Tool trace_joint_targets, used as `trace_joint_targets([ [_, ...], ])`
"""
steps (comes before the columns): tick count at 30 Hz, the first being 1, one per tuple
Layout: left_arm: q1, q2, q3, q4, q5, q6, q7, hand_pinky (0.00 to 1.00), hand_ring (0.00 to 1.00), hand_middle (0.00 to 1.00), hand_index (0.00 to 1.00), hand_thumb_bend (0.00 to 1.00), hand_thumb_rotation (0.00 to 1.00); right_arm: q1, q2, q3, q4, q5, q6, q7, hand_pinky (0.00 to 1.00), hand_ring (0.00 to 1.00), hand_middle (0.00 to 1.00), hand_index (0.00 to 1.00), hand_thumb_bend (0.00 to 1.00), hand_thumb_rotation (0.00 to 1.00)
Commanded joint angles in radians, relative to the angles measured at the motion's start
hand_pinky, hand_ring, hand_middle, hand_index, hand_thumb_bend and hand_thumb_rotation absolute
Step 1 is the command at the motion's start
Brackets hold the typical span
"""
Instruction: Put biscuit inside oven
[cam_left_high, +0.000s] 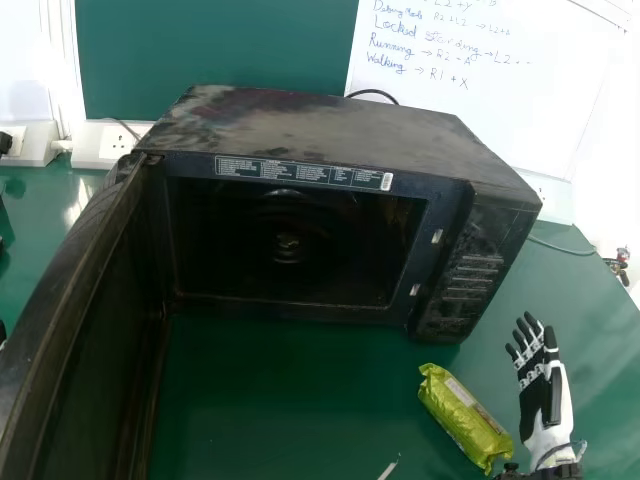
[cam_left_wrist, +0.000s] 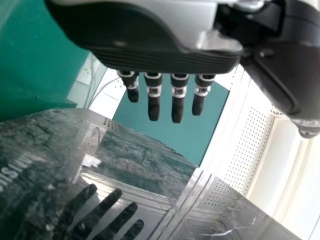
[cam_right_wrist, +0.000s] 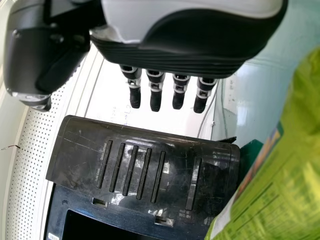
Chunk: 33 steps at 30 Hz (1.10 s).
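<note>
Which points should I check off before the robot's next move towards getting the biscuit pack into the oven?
1. Oven door open: ok, swung out at the left.
2. Right hand ready to grasp: ok, fingers straight.
3. Biscuit pack near that hand: ok, on the table just left of it.
4. Pack held: not ok, no fingers around it.
5. Left hand free: ok, fingers straight, nothing held.
6. Floor inside the oven fit to set the pack on: cannot tell, too dark.
</note>
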<state>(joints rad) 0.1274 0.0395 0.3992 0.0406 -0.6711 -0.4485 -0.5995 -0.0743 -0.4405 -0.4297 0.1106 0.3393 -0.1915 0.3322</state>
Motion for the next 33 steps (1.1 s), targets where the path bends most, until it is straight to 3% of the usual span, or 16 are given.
trace_joint_targets([
  [1,-0.001,0.005,0.008,0.004,-0.001,-0.006,0.001,0.84,0.92,0.94,0.98,0.92,0.71,-0.006,0.001,-0.006,-0.003,0.0,0.012,-0.009,1.0,1.0,1.0,1.0,0.84,1.0],
  [15,0.002,0.003,0.007,-0.004,-0.001,-0.008,0.001,0.83,0.92,0.94,0.98,0.92,0.7,0.003,-0.007,-0.01,-0.029,-0.006,0.033,-0.012,1.0,1.0,1.0,1.0,0.84,0.99],
  [16,0.003,0.002,0.006,-0.006,-0.001,-0.007,0.002,0.83,0.92,0.94,0.98,0.92,0.7,0.009,-0.012,-0.009,-0.045,-0.035,0.035,-0.033,0.99,1.0,1.0,0.99,0.83,0.93],
  [19,0.005,0.0,0.005,-0.005,0.003,-0.012,0.0,0.83,0.92,0.94,0.98,0.92,0.71,0.03,-0.056,-0.004,-0.094,-0.139,0.034,-0.067,0.96,0.99,1.0,0.99,0.92,0.67],
  [22,0.006,-0.004,0.003,-0.006,-0.001,-0.009,0.002,0.83,0.92,0.94,0.97,0.92,0.7,0.046,-0.087,-0.006,-0.151,-0.182,0.062,-0.07,0.9,0.98,1.0,0.99,0.96,0.53],
  [27,0.008,-0.006,0.0,-0.005,-0.01,-0.003,-0.004,0.85,0.92,0.94,0.98,0.92,0.69,0.066,-0.144,0.001,-0.194,-0.296,0.065,-0.079,0.84,0.96,0.99,0.98,1.0,0.56],
  [33,0.009,-0.011,0.001,-0.003,-0.012,-0.003,-0.004,0.85,0.92,0.95,0.97,0.92,0.69,0.081,-0.176,-0.002,-0.225,-0.361,0.078,-0.075,0.77,0.93,0.97,0.96,1.0,0.52],
])
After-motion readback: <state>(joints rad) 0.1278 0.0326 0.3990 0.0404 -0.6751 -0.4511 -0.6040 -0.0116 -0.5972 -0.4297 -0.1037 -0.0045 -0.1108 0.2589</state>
